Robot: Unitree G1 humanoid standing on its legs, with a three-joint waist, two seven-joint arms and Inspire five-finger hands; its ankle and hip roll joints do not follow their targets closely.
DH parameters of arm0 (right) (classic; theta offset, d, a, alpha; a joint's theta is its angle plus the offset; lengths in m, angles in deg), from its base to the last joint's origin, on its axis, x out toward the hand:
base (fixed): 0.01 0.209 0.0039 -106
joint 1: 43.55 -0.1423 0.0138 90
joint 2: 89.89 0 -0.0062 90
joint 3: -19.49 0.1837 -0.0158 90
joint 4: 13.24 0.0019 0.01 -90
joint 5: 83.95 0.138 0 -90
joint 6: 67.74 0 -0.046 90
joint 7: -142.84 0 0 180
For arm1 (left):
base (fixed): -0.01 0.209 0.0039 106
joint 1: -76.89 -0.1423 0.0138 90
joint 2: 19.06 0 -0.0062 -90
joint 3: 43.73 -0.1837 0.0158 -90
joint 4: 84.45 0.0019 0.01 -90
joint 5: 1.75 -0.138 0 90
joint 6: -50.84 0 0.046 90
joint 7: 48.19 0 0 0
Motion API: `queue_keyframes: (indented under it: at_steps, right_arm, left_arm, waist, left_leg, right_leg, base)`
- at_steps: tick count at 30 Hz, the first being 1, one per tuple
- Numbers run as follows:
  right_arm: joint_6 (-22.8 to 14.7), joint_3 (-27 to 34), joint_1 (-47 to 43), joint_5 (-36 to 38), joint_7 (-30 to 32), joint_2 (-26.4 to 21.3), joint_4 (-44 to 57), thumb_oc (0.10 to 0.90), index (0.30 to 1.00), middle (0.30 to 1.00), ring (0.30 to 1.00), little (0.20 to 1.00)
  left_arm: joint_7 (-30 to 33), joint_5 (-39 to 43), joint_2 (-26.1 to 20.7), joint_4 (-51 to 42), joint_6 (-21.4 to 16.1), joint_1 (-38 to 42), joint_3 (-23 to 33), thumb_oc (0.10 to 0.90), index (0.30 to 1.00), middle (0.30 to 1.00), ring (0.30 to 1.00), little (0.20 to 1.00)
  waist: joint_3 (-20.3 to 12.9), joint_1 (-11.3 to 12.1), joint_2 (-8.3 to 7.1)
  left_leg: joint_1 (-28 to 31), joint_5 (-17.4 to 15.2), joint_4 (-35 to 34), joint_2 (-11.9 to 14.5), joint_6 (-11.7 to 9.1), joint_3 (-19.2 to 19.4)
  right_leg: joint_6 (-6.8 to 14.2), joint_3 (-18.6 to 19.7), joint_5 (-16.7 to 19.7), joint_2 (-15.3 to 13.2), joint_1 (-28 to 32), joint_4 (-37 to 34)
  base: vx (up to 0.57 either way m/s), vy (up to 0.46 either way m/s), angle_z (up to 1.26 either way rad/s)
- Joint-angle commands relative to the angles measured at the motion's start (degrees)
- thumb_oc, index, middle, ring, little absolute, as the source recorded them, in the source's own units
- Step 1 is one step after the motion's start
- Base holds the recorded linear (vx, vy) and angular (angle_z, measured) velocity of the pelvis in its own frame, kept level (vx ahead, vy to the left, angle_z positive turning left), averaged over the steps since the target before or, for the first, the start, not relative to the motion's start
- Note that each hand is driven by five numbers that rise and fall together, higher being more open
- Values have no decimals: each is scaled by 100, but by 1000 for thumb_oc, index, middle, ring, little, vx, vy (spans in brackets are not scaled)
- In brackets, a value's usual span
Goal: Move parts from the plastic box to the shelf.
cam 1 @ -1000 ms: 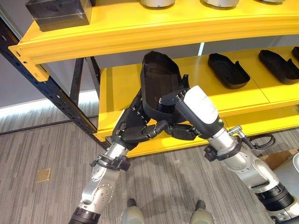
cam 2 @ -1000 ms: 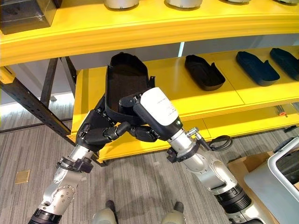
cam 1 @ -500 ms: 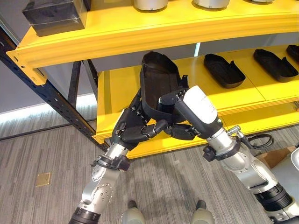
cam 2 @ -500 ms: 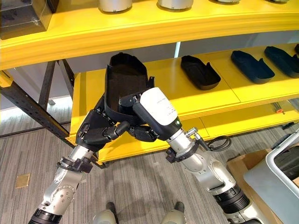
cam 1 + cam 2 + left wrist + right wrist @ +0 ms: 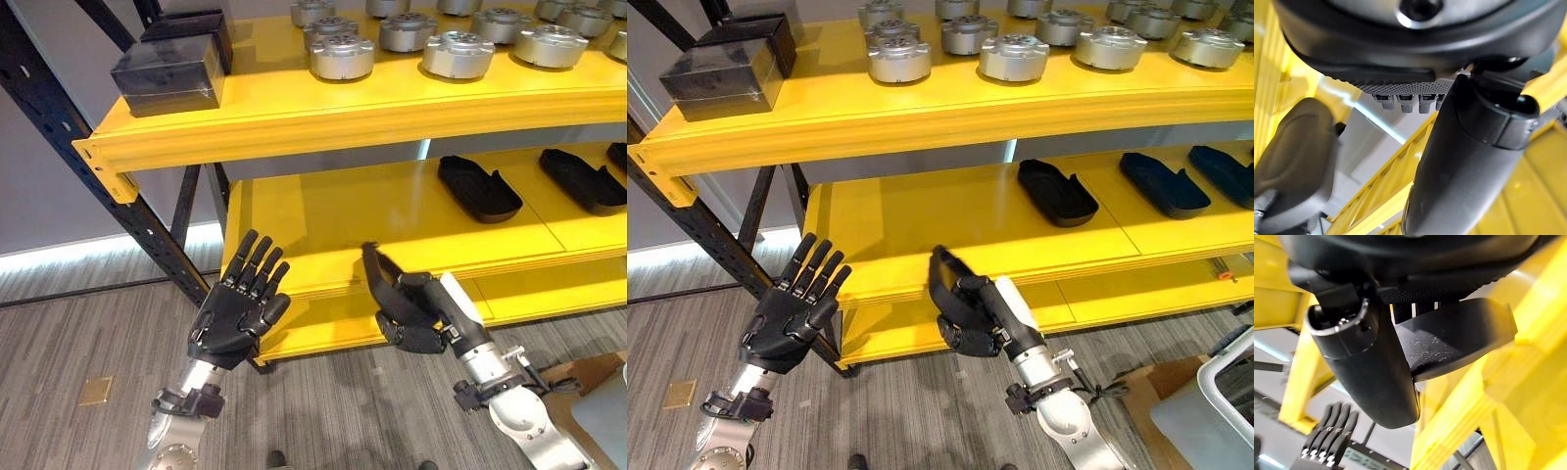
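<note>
**Left eye view.** The black part (image 5: 375, 272) is being held in the right hand (image 5: 416, 318), in front of the lower yellow shelf (image 5: 313, 211) and below its front edge. It is showing edge-on as 1 thin dark strip, its long axis running up and slightly toward the robot's left, its free end pointing at the shelf. The right hand's fingers are curling round the part's lower end, and the forearm is coming in from the lower right. The left hand (image 5: 235, 313) is standing palm away, fingers straight, spread and pointing up, touching nothing. 3 similar black parts (image 5: 480, 188) are lying flat further right on the lower shelf, their long axes running front to back.

**Right eye view.** Silver round parts (image 5: 899, 59) and dark boxes (image 5: 720, 73) are sitting on the upper shelf (image 5: 921, 117).

**Left wrist view.** The left thumb (image 5: 1464, 161) is standing clear of the fingers (image 5: 1403, 102), nothing between them.

**Right wrist view.** The right thumb (image 5: 1371, 377) is pressing the part's textured face against the fingers; the spread left hand is showing beyond.
</note>
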Motion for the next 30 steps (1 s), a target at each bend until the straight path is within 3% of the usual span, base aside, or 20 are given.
queue_keyframes:
  at_steps: [1,17,24,27,30]
  right_arm:
    - [-693,446,-502,308,209,153,758,400,300,300,300,300]
    - [-667,305,-647,8,269,145,673,400,300,300,300,300]
    - [-961,207,-979,-971,618,22,551,400,300,300,300,300]
    - [-993,123,-1520,-1615,975,-114,312,400,300,300,300,300]
    - [-942,158,-1864,-1775,1081,-263,188,400,300,300,300,300]
  left_arm:
    - [-377,192,-212,-472,-451,475,57,900,1000,1000,1000,1000]
    - [-400,319,-283,-468,-564,435,56,900,1000,1000,1000,1000]
    - [-436,371,-346,-403,-541,440,32,900,1000,1000,1000,1000]
    - [-363,412,-397,-393,-334,501,-23,900,1000,1000,1000,1000]
    - [-366,362,-437,-399,-180,459,-86,900,1000,1000,1000,1000]
  waist:
    - [-288,86,-126]
    - [-287,52,-130]
    - [-257,108,-137]
    - [-266,216,-155]
    - [-277,310,-185]
  left_leg:
    - [186,-677,118,-307,459,283]
    - [246,-684,118,-324,477,342]
    - [292,-715,148,-327,473,336]
    - [285,-706,156,-338,488,294]
    - [284,-699,157,-340,493,264]
  right_leg:
    - [-434,-607,-896,379,303,372]
    - [-469,-538,-911,415,305,391]
    - [-484,-534,-923,420,351,392]
    - [-507,-571,-901,428,380,371]
    - [-526,-617,-901,444,408,369]
  base:
    - [0,0,0]
    - [0,0,0]
    - [0,0,0]
    - [40,-6,-1]
    - [49,-6,-1]
